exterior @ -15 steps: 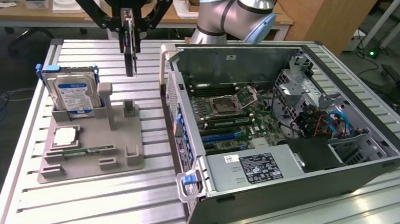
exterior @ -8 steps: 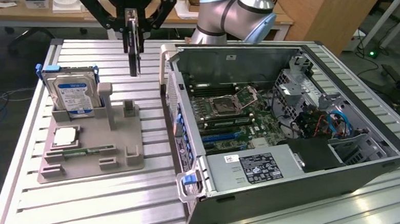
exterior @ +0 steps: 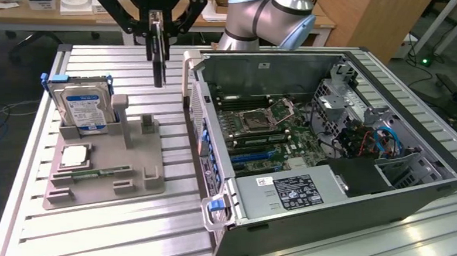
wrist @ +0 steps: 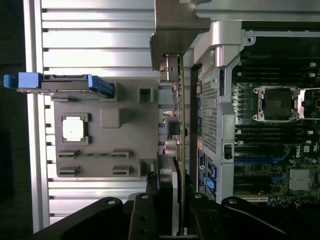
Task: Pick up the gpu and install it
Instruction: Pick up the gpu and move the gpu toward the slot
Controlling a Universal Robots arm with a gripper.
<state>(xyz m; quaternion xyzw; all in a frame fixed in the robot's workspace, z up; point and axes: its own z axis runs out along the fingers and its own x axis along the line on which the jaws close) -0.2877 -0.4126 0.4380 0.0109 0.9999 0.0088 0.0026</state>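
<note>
The gpu (exterior: pixel 159 57) is a thin dark card hanging edge-down in the air, above the slatted table between the grey fixture and the open computer case. My gripper (exterior: pixel 157 30) is shut on its upper edge. In the wrist view the gpu (wrist: pixel 176 125) shows edge-on, with its pale metal bracket (wrist: pixel 175 30) at the far end and my gripper (wrist: pixel 172 187) clamped on the near end. The card hangs just outside the case's side wall (exterior: pixel 190 85), above the level of the case and apart from the fixture.
The grey fixture (exterior: pixel 133 152) holds a blue-labelled hard drive (exterior: pixel 85 106), a CPU (exterior: pixel 74 155) and a memory stick (exterior: pixel 101 172). The open case (exterior: pixel 430 168) shows its motherboard (exterior: pixel 267 130), power supply (exterior: pixel 292 193) and drive cage. A desk and table legs stand behind.
</note>
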